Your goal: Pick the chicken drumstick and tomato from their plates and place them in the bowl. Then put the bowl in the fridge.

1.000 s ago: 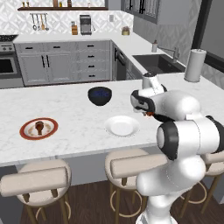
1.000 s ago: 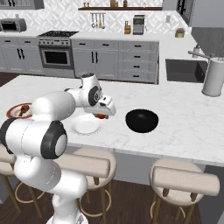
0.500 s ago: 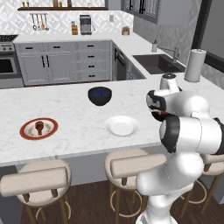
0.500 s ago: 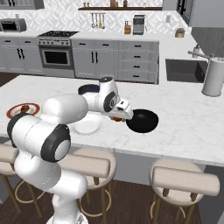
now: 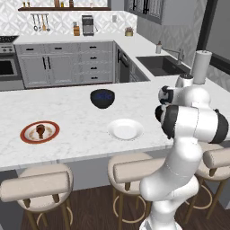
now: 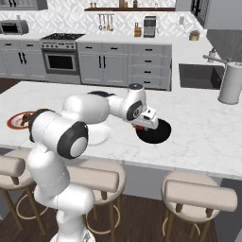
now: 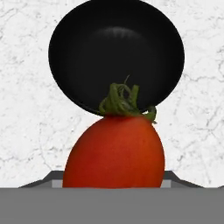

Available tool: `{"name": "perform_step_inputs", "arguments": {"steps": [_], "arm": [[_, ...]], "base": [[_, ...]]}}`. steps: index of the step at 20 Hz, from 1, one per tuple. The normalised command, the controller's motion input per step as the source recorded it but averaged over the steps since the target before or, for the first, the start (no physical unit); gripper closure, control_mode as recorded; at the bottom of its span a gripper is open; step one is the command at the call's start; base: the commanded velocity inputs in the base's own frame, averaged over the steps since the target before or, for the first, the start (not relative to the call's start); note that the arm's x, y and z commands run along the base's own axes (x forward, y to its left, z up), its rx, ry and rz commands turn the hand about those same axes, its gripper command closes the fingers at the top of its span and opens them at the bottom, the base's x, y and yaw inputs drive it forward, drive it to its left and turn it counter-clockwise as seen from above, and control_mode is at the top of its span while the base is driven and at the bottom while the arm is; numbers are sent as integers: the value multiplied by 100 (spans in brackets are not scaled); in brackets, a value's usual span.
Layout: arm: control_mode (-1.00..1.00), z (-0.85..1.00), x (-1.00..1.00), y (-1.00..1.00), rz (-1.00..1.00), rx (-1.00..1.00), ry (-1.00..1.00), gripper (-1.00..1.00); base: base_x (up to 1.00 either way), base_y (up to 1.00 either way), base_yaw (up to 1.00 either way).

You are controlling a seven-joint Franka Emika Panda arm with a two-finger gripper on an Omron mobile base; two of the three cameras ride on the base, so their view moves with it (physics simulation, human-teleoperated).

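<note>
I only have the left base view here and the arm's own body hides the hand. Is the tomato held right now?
Observer: Yes. The hand view shows the tomato close in front of the camera, held in the gripper, stem end up.
Operator: Where is the hand relative to the black bowl?
Observer: In the right base view the gripper is above the near-left edge of the bowl; the hand view looks down into it.
Operator: Anything in the bowl yet?
Observer: No, its inside looks bare. The chicken drumstick lies on the red-rimmed plate.
</note>
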Motion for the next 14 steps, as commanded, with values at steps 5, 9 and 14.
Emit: {"name": "perform_step_inputs", "arguments": {"steps": [5,9,14], "arm": [[-100,-17,55,-14,0,1,4,100],[-100,-37,50,-6,0,0,0,100],[-100,-36,45,-18,0,0,0,100]], "base": [[0,0,0],[0,0,0],[0,0,0]]}}
